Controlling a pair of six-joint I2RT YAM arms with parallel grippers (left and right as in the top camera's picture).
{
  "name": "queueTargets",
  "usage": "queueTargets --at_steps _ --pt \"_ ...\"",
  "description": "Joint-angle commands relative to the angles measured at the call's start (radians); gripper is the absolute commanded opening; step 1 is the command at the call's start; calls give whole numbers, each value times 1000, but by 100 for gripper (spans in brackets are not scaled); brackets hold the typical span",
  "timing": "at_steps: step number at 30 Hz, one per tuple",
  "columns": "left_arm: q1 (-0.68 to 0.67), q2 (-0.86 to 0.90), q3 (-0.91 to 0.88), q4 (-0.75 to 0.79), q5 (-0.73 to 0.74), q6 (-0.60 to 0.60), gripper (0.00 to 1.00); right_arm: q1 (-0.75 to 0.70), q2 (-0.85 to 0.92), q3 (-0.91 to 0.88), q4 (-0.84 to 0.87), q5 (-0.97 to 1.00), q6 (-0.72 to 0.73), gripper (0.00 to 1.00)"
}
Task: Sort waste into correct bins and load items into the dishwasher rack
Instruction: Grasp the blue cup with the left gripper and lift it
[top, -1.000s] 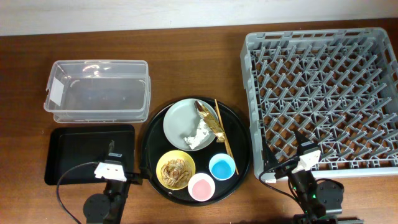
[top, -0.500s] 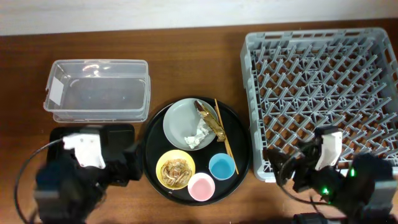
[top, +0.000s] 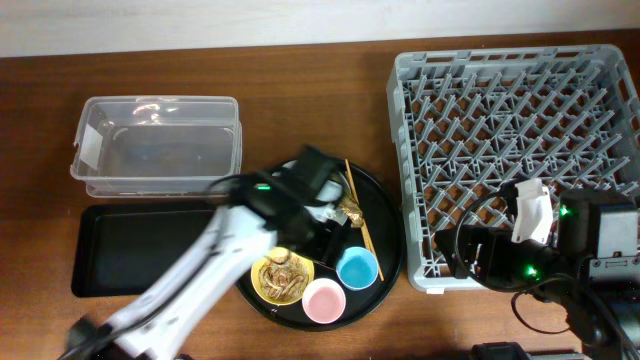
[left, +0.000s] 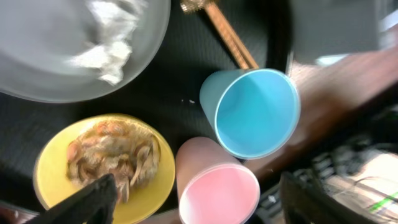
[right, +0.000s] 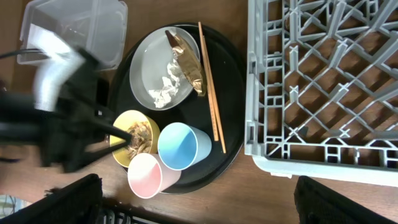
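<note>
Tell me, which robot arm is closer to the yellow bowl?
Left. The left tool hovers over the round tray beside the yellow bowl; the right tool is over by the rack.

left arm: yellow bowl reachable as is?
Likely yes. The left gripper hangs partly open over the tray beside the yellow bowl, and nothing covers it except the noodle scraps inside. The pink cup sits right beside it, so finger room there is tight.
</note>
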Motion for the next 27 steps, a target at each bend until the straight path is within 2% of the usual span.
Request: queueTargets --at_steps 1,5,11,14,15,17,20,24,26,27 --pt "-65 117 -1 46 -90 -2 73 -6 -4 17 -5 18 2 99" --pt "-101 179 -1 127 -63 -2 58 -6 -4 17 -11 18 2 99" --pt "-125 218 -1 132 -138 -2 53 -6 -4 17 -28 18 2 99" --pt "-125 262 -1 133 -138 -2 44 -6 -4 17 -32 18 2 99" --pt "-125 269 -1 138 -138 -2 35 -6 -4 17 -32 18 2 99" --pt "-125 269 0 154 -129 -2 0 -6 -4 17 -32 18 2 99" --pt "-125 258 61 129 -70 -3 0 -6 -4 17 -32 18 2 99" --pt "-50 164 260 -33 10 -2 0 -6 -4 17 -25 17 -10 99" --pt "34 106 304 -55 143 0 0 -6 -3 17 -2 13 -65 99" --pt "110 74 305 -53 296 33 0 -6 -3 17 14 -16 -99 99"
